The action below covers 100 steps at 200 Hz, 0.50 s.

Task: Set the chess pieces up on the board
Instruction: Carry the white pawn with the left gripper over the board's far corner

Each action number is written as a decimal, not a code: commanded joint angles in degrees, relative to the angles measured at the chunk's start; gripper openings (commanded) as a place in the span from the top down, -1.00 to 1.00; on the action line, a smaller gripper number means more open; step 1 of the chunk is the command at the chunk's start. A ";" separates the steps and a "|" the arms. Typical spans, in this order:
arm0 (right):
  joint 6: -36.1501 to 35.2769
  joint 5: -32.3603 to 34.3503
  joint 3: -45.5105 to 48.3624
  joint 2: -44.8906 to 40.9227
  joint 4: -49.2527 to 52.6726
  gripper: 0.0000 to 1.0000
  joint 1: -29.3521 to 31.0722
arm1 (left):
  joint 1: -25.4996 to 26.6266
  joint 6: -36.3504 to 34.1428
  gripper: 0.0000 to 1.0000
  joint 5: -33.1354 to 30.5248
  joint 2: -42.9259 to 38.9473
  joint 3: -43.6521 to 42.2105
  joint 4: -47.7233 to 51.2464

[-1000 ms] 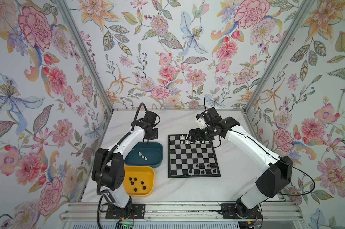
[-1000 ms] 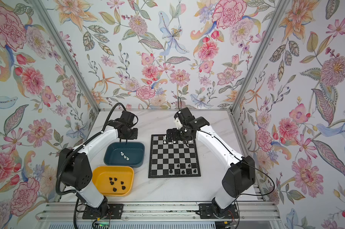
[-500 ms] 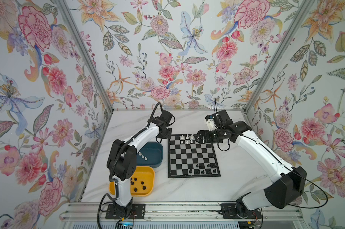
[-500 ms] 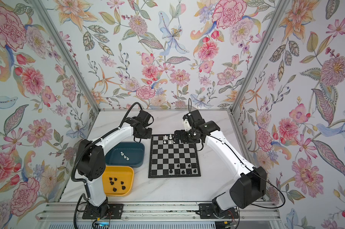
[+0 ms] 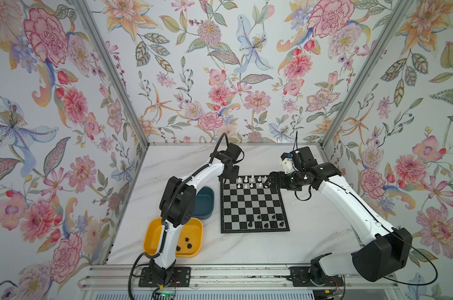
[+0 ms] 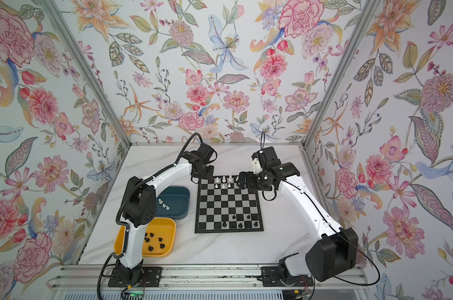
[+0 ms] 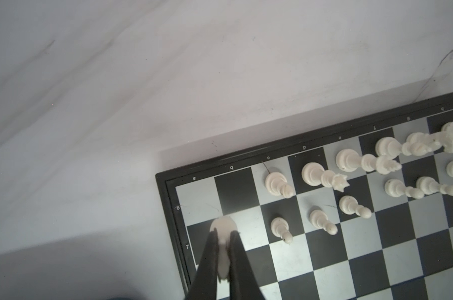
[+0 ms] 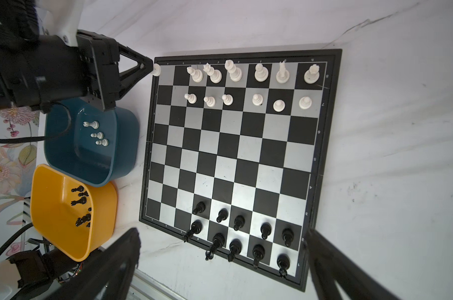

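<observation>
Hanging over corner squares of the board (image 7: pixel 329 275), lower left in the left wrist view, a white piece (image 7: pixel 221 224) is clamped in the closed left gripper (image 7: pixel 224 233). Placement seems under way: next, centre it on its square, lower, release. At the board's upper right in a top view, the right gripper (image 5: pixel 271 181) gapes empty.
</observation>
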<state>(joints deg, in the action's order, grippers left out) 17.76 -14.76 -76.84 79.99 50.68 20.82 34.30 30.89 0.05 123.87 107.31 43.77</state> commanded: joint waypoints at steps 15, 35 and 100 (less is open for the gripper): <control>-1.29 -1.31 1.34 -1.92 0.02 -0.98 -1.62 | 0.78 0.48 1.00 1.54 4.06 3.74 2.03; -1.56 -1.54 1.42 -2.11 0.19 -0.98 -2.25 | 0.76 0.55 1.00 1.62 5.27 4.79 2.11; -1.72 -2.02 1.51 -2.12 0.47 -0.98 -3.50 | 0.76 0.22 1.00 1.89 8.00 6.41 2.44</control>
<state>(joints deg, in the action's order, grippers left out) 17.08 -16.05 -76.03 78.96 50.74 17.80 34.85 30.89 1.34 130.21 111.55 44.60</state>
